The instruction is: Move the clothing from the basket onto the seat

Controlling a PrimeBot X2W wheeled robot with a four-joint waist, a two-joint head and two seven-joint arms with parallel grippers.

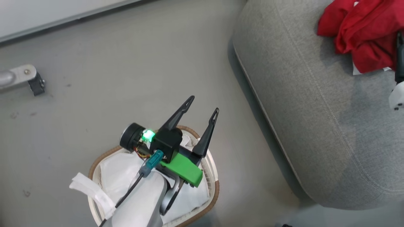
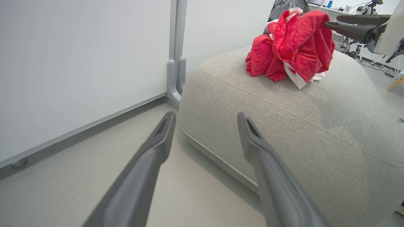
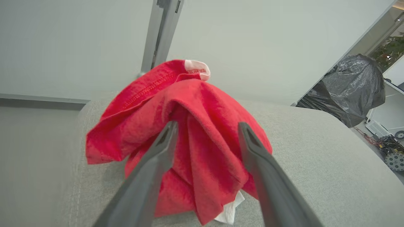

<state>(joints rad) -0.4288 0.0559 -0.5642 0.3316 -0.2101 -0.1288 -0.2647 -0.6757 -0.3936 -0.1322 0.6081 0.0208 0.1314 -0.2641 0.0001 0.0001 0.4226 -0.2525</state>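
- Two hands, both spread wide.
- My right hand [image 3: 207,124]: released, the clothing [image 3: 142,107] bunched between its fingers, heaped on the seat [image 3: 315,142].
- My left hand [image 1: 203,104]: empty, the basket [image 1: 216,189] beneath it.

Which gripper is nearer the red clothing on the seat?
Right. The right gripper is open at the clothing; the left gripper hangs over the basket, off the seat.

Head cam looks steeply down: basket [image 1: 216,186] low centre, seat [image 1: 315,110] right. Left wrist cam sits above the basket, facing the seat's side. Right wrist cam is close on the clothing [image 3: 205,142]. All three share seat and clothing.
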